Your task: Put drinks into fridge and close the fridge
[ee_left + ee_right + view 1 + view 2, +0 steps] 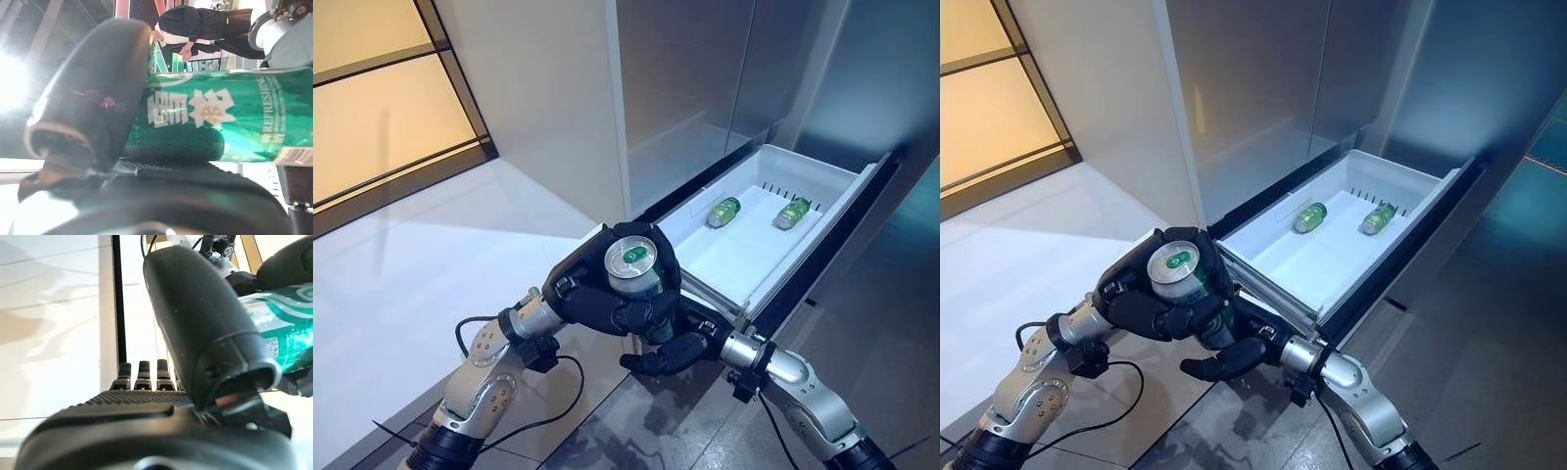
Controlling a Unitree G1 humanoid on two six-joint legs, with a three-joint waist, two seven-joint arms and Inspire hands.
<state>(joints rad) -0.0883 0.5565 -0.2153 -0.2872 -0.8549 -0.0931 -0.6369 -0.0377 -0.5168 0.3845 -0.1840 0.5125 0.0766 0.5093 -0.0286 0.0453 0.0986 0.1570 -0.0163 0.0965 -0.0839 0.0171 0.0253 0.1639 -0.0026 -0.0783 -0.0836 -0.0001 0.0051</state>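
My left hand [582, 294] is shut on a green can [632, 258] and holds it upright, silver top up, just in front of the near corner of the open white fridge drawer [822, 220]. The can's side shows close in the left wrist view [220, 115] beside the thumb [93, 98]. My right hand [671, 354] is open, its fingers [142, 374] straight, just below the left hand and the can. The can's edge shows past its thumb [205, 323]. Green cans [723, 211] [792, 212] lie on their sides at the back of the drawer.
The steel fridge doors [685, 88] stand shut above the pulled-out drawer. A pale wall and an amber window [382, 98] lie to the left, with a white counter top in front. A person in dark clothes [195, 24] shows in the left wrist view.
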